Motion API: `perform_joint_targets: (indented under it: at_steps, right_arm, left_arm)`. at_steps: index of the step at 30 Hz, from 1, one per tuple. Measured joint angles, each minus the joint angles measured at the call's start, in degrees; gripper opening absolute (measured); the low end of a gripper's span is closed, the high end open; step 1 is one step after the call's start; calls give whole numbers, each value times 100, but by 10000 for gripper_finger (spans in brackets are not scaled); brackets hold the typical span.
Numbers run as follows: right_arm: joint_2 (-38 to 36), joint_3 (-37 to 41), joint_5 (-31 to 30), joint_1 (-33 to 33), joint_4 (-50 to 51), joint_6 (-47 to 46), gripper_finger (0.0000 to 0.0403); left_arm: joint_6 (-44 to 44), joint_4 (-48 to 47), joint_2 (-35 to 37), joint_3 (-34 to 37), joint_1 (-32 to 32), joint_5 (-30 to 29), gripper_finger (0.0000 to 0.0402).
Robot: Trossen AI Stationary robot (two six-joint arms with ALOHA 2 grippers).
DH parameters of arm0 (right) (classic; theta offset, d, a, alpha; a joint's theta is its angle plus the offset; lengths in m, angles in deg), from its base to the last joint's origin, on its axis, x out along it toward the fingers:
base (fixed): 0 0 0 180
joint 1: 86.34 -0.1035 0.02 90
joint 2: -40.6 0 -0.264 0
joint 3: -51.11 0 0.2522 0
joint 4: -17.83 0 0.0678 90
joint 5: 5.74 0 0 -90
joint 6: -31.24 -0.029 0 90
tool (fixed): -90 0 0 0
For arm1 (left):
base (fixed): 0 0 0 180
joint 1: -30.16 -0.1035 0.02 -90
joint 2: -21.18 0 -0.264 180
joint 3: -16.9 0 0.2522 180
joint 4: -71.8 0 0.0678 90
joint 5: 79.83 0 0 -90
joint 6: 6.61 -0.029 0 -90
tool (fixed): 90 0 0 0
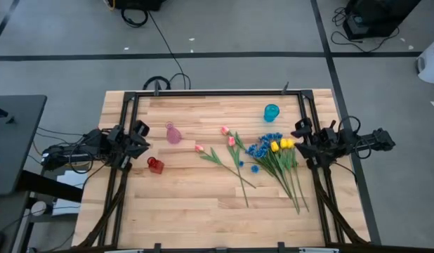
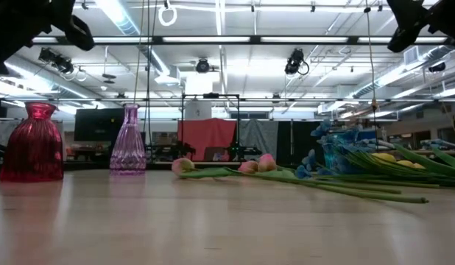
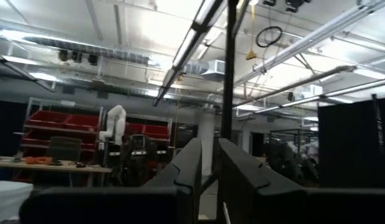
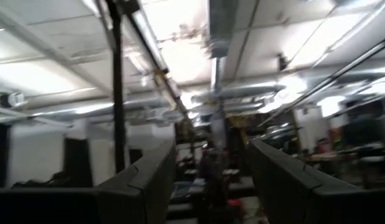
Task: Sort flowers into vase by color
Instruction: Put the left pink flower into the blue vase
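You have three pink tulips (image 1: 229, 140) lying flat at frame centre; yellow tulips (image 1: 281, 145) and blue sprays (image 1: 262, 148) lie bunched together centre-right, stems trailing toward the bottom edge.

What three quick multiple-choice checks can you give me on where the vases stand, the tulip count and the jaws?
1. Where is the blue vase?
A. near the table's far edge, by the right arm
B. beside the red vase
C. lying among the flowers

2. How many pink tulips lie on the table?
A. one
B. three
C. five

3. How do the right gripper jaws stand?
A. shut on a stem
B. shut and empty
C. open and empty

Answers: 1 A, in the high view it stands alone above the blue sprays. 2 B, three pink heads show there. 3 C, the right wrist view shows a wide, empty gap between the fingers.
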Motion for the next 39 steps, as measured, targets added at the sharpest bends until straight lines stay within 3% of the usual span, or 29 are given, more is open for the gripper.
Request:
perform_joint_targets:
  at_steps: [6,15,18,22,24,29,35,39]
  right_arm:
    - [0,-1,-1660,6,-397,579,211]
    - [96,-2,-2671,26,-488,321,211]
    - [131,-2,-2709,26,-506,486,211]
    - [167,-52,-2299,41,-560,779,211]
    - [300,-303,-2218,58,-95,729,211]
    - [1497,-1458,-2269,170,2047,-197,211]
    - [3776,-2638,-1986,270,2783,-899,211]
    - [5187,-3446,-1428,325,3442,-1351,211]
  left_arm:
    - [-26,11,0,-1,0,-771,56]
    - [-144,-208,0,1,0,-1094,56]
    - [-121,-212,0,1,0,-1079,56]
    - [37,-404,0,0,0,-1075,56]
    - [30,-500,0,1,0,-1086,56]
    - [-6,-603,0,1,0,-1383,56]
    - [-122,-502,0,-1,0,-1737,56]
    - [15,-501,0,1,0,-1701,56]
